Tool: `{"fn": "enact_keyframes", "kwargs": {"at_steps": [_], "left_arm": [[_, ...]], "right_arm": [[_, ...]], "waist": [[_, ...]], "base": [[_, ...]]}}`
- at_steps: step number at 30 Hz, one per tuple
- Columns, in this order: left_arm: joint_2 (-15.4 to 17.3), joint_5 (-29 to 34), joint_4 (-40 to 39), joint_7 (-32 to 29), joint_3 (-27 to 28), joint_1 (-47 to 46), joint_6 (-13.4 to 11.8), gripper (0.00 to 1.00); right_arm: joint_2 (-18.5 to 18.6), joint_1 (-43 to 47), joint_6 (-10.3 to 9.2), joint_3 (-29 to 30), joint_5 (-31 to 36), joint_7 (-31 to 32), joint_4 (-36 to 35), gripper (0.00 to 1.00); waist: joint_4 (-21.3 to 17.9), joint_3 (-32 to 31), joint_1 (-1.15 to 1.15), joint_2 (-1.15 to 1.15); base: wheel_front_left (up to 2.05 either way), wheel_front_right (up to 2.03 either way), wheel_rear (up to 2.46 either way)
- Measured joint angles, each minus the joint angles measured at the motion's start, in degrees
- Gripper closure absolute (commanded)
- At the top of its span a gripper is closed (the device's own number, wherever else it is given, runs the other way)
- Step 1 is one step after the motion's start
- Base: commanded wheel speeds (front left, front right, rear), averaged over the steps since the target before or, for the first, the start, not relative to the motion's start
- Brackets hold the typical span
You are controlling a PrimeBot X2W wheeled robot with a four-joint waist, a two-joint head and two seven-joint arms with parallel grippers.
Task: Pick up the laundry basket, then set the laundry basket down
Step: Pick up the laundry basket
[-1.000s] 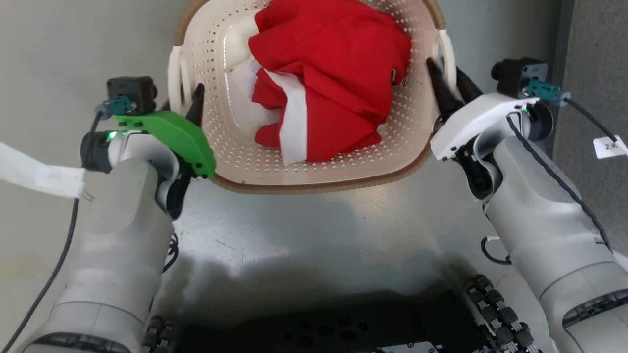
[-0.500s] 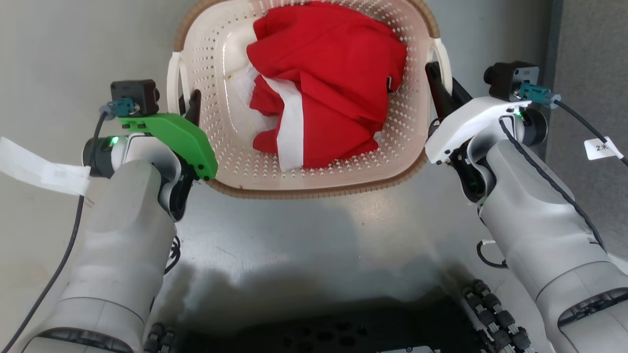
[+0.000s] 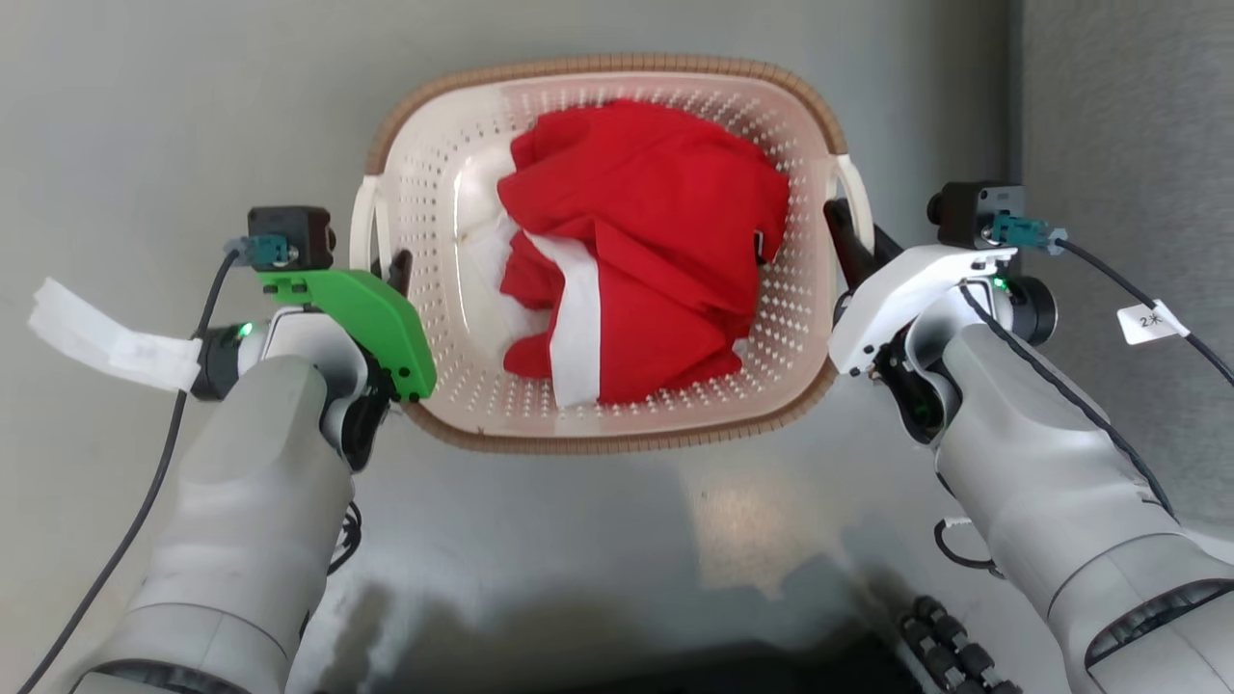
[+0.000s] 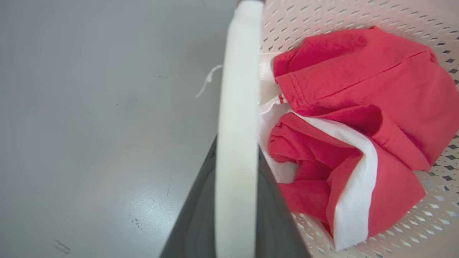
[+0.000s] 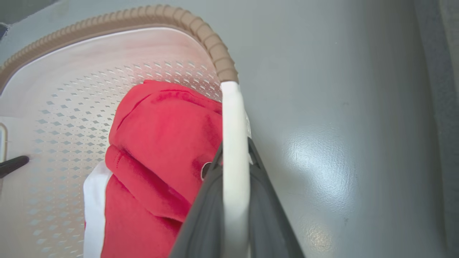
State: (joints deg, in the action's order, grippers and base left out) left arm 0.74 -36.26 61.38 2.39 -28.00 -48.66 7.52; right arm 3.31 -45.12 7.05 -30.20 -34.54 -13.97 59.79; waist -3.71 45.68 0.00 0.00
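Laundry basket (image 3: 598,445): directly ahead of the robot, between its two arms, over the grey floor (image 3: 174,116); whether its base touches the floor cannot be told.
Contents: a crumpled red cloth (image 3: 656,231) with a white band lies inside the perforated walls.
Left gripper (image 3: 388,274): clamped on the basket's left handle (image 4: 236,125), with one dark finger against each side of the white loop.
Right gripper (image 3: 856,236): closed around the right handle (image 5: 235,161), its fingers pressed to both faces, just below the brown rim.
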Motion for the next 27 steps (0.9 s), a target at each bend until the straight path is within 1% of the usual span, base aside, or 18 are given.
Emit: {"fn": "enact_keyframes", "kwargs": {"at_steps": [3, 8, 11, 12, 27], "left_arm": [[0.0, -1.9, 0.4, -1.0, -0.5, 0.6, 0.0, 1.00], [0.0, -3.1, 0.7, -2.4, -1.7, 1.8, 0.0, 1.00], [0.1, -5.4, 0.6, -3.6, -2.8, 3.1, -0.1, 1.00], [0.1, -5.9, 0.5, -4.3, -3.7, 4.1, -0.2, 1.00], [0.6, -12.0, 0.2, -9.5, -8.8, 10.3, -0.5, 1.00]], "right_arm": [[-0.2, 0.0, 0.00, -0.8, -1.0, 1.1, 0.8, 1.00], [-0.2, 0.4, 0.00, -1.9, -1.9, 2.9, 1.9, 1.00], [-0.1, 1.0, 0.00, -2.9, -2.9, 4.3, 2.6, 1.00], [-0.1, 1.3, 0.00, -3.4, -3.6, 5.1, 3.1, 1.00], [0.0, 5.1, -0.01, -8.0, -6.4, 10.4, 4.7, 1.00]], "waist": [[-0.2, -2.2, 0.00, 0.00], [-0.5, -5.3, 0.00, 0.00], [-0.6, -7.7, 0.00, 0.00], [-0.6, -9.3, 0.00, 0.00], [-0.7, -21.6, -0.01, 0.00]], "base": [[0.00, 0.00, 0.00], [0.00, 0.00, 0.00], [0.00, 0.00, 0.00], [0.00, 0.00, 0.00], [0.00, 0.00, 0.00]]}}
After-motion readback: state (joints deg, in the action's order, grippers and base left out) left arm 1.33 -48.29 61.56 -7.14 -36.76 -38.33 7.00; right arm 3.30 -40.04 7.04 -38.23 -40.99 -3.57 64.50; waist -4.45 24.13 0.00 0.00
